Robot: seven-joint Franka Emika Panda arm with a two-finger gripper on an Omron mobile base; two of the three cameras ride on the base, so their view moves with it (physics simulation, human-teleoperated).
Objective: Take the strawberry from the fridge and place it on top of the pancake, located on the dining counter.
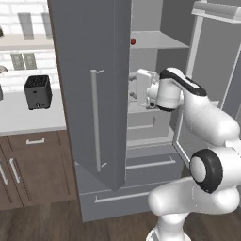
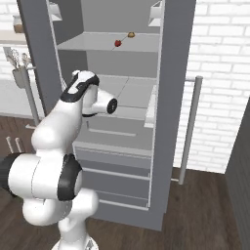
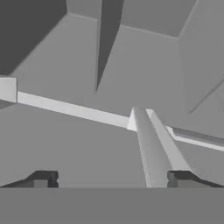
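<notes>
The fridge (image 1: 89, 70) stands with both doors swung open, showing pale grey shelves. The strawberry (image 1: 132, 41) is a tiny red fruit at the front of an upper shelf (image 2: 97, 44), also seen as the strawberry (image 2: 117, 43). My gripper (image 1: 131, 86) reaches into the fridge one shelf level below the fruit, partly hidden by the left door's edge. In the hand view the gripper (image 3: 113, 179) is open, its fingertips (image 3: 43, 178) wide apart with nothing between them, facing bare shelf and wall. The pancake and the dining counter are out of view.
A small yellow-brown round item (image 2: 131, 34) lies behind the strawberry. The open left door's handle (image 1: 95, 120) hangs beside my arm, and the right door (image 2: 171, 97) stands open on the other side. A black toaster (image 1: 37, 92) sits on the white worktop (image 1: 28, 122) over brown cabinets.
</notes>
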